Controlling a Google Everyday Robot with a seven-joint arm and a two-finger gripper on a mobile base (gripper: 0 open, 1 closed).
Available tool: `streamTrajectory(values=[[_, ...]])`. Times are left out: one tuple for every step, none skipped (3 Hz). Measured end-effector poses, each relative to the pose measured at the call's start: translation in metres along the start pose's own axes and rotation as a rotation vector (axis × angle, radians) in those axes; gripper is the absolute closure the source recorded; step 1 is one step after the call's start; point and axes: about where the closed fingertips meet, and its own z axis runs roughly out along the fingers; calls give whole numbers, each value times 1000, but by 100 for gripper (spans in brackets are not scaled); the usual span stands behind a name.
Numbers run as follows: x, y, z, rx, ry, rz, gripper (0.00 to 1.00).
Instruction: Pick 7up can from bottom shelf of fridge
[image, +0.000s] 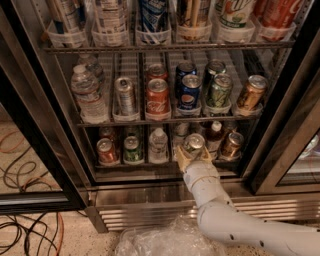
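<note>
Because the 7up can looks light, slick and dentable, the tool at the bottom shelf clamps its sidewalls.

The bottom shelf shows four cans in front (one red can, one green can, one 7up can, one brown can) and two bottles, with one gripper at the 7up can.

Claw at 7up can, front of bottom shelf, fridge; white arm extends from lower right.
</note>
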Motion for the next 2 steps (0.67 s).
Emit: streamTrajectory(values=[[-1,1,-14,-78,59,70,100],[2,10,-29,-167,123,157,100]])
